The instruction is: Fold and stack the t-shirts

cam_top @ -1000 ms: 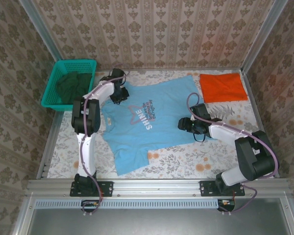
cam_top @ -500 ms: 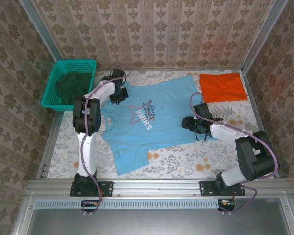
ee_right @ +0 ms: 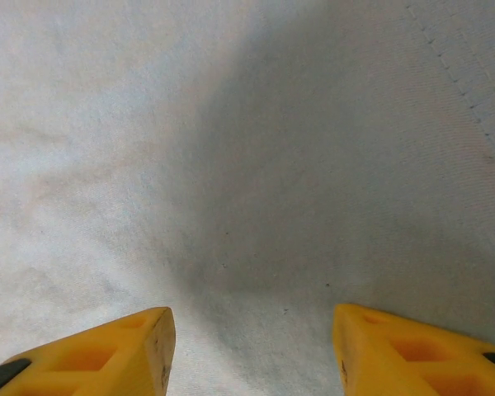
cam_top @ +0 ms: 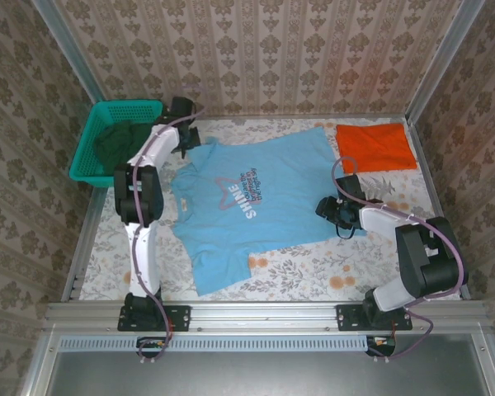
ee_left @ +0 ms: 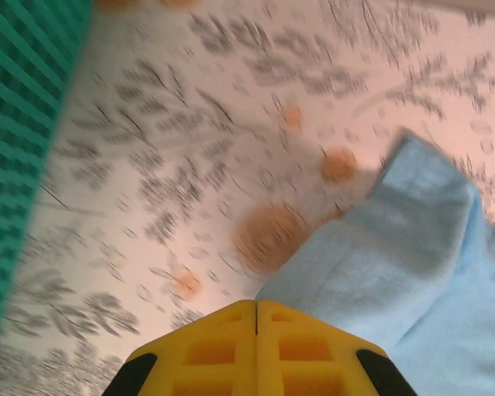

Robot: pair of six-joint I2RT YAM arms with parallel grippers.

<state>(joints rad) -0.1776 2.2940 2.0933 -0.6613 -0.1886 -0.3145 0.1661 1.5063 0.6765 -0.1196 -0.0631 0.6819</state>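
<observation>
The light-blue t-shirt (cam_top: 231, 223) lies spread flat on the bench (cam_top: 313, 272), with its pink star facing up. The orange t-shirt (cam_top: 375, 147) sits folded in the far right corner. The left gripper (ee_left: 256, 305) is closed tight. The blue sleeve touches its tips, but I cannot tell if it is pinched. The right gripper (ee_right: 252, 318) is half open and holds nothing. It is right over the blue shirt's right side.

My left arm reaches far toward 12 o'clock, elbow high; my left gripper (cam_top: 186, 143) (ee_left: 256, 309) has its fingers pressed together, pinching the light-blue t-shirt (ee_left: 412, 272) by its sleeve; my right forearm points to 9 o'clock; my right gripper (cam_top: 322, 206) (ee_right: 249, 326) is low, fingers spread apart.
</observation>
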